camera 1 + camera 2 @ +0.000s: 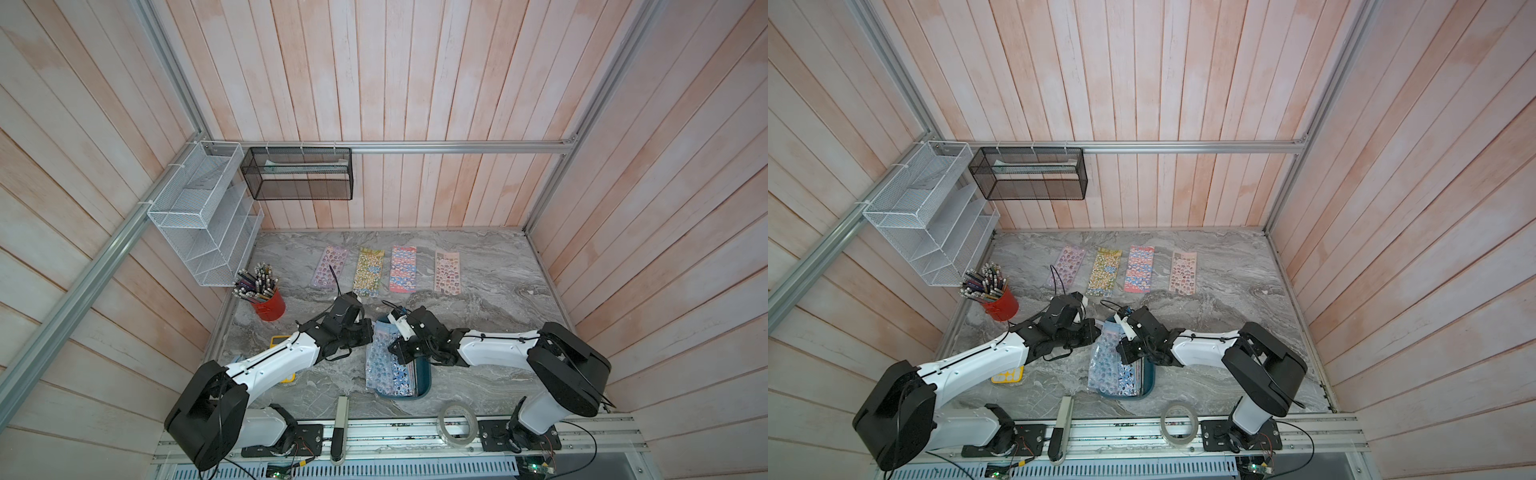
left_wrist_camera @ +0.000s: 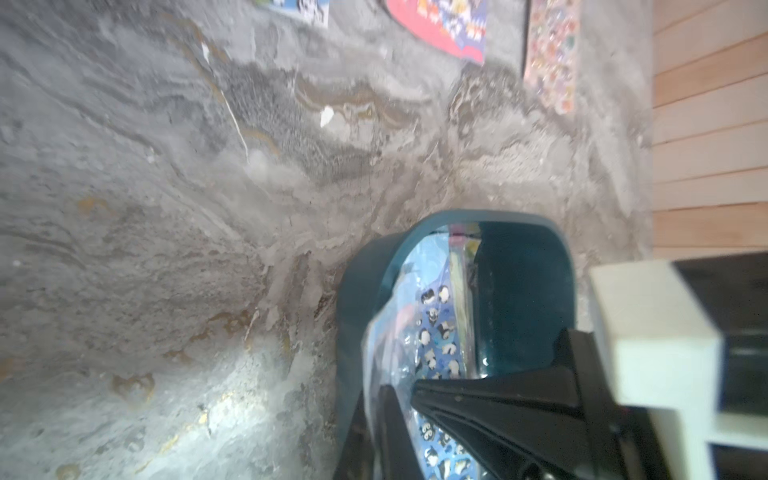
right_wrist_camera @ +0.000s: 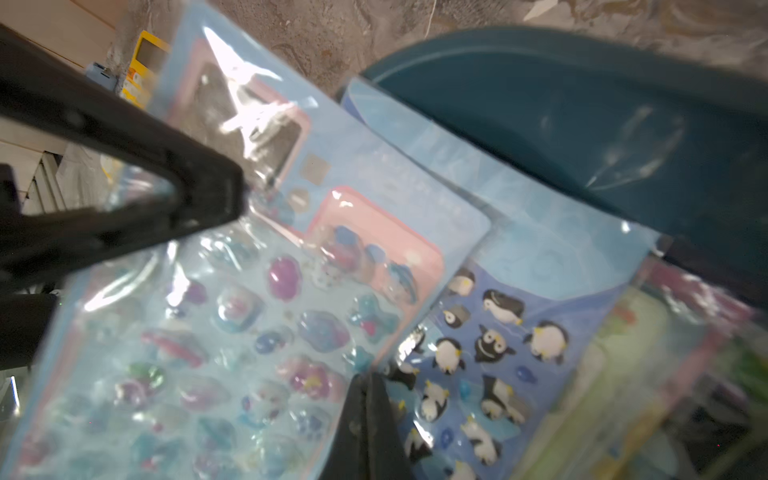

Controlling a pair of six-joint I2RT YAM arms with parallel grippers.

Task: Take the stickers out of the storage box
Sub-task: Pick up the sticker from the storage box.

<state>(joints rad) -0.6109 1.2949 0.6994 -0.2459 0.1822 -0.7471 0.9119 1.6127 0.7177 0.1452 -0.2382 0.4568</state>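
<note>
- The left gripper [image 2: 401, 390] is closed on a long edge of the top sheet [image 3: 232, 332], a pale-blue one, and the clear sleeve is seen pinched in it.
- The right gripper [image 3: 368, 386] is pressed together at that sheet's opposite edge, over a penguin sheet [image 3: 478, 353]. Whether anything is pinched there cannot be told.
- An edge grip is probably chosen because so thin a sheet offers nothing else to grasp.
- The top sheet is tilted up across the frame-left rim of the box [image 1: 424, 382], at lower centre of both top views. Its printed face is up, and its long axis runs top to bottom of the frame, along the box's.
- More stickers are left inside the box. Four sheets [image 1: 403, 270] are laid in a row on the table [image 1: 498, 291], at upper centre of it.
</note>
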